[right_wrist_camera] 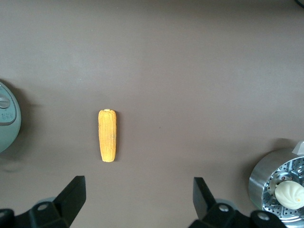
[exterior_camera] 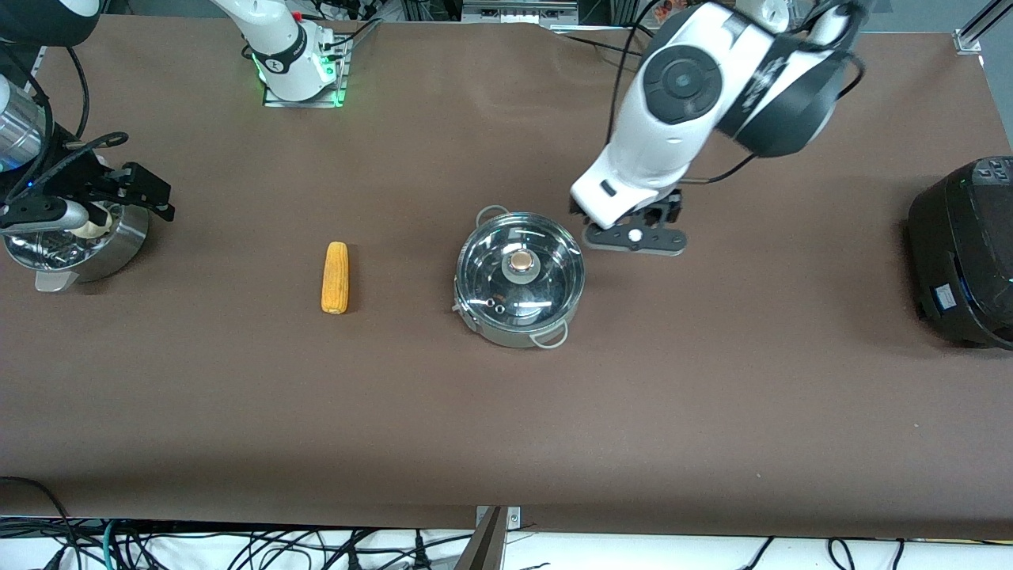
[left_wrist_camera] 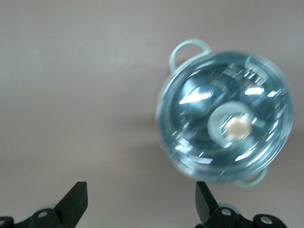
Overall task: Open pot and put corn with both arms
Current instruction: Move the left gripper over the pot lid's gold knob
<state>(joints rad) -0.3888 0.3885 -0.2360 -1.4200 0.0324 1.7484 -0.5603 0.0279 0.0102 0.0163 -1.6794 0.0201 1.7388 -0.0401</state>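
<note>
The pot (exterior_camera: 518, 279) stands mid-table with a glass lid (exterior_camera: 546, 273) on it and a round knob (exterior_camera: 521, 262) at the lid's centre. In the left wrist view the pot (left_wrist_camera: 223, 123) looks blurred. My left gripper (exterior_camera: 633, 227) hangs high over the table beside the pot, toward the left arm's end; it is open (left_wrist_camera: 141, 202) and empty. The corn (exterior_camera: 335, 277) lies on the table between the pot and the steamer pan, also seen as the corn (right_wrist_camera: 108, 135). My right gripper (exterior_camera: 134, 192) is over the table between the corn and the steamer pan, open (right_wrist_camera: 139, 202) and empty.
A perforated steel steamer pan (exterior_camera: 119, 249) holding a white bun (right_wrist_camera: 289, 192) sits at the right arm's end. A black cooker (exterior_camera: 965, 253) stands at the left arm's end. Brown table (exterior_camera: 506, 427) stretches bare nearer the front camera.
</note>
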